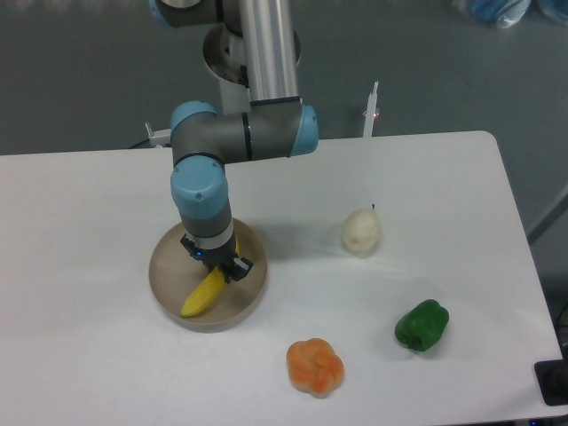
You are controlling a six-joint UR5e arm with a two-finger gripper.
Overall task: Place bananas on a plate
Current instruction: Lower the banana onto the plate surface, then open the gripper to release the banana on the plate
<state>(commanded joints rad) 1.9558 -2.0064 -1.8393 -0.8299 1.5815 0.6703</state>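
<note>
Camera view, left to right:
Plate (169, 293): beige, low rim, on the white table (89, 222); banana inside it
Banana (201, 295): bright yellow, curved, lower tip toward the plate's front-left, upper end under the gripper
Gripper (222, 263): low over the plate, fingers either side of the banana's middle; appears closed on it, contact partly hidden
Handling, judged: toy-like, probably light, stiff, smooth skin possibly slippery; grip across the narrow width near mid-length for balance
Pear (362, 232): pale, well apart on the right
Orange fruit (315, 365): front edge
Green pepper (422, 325): far right
</note>
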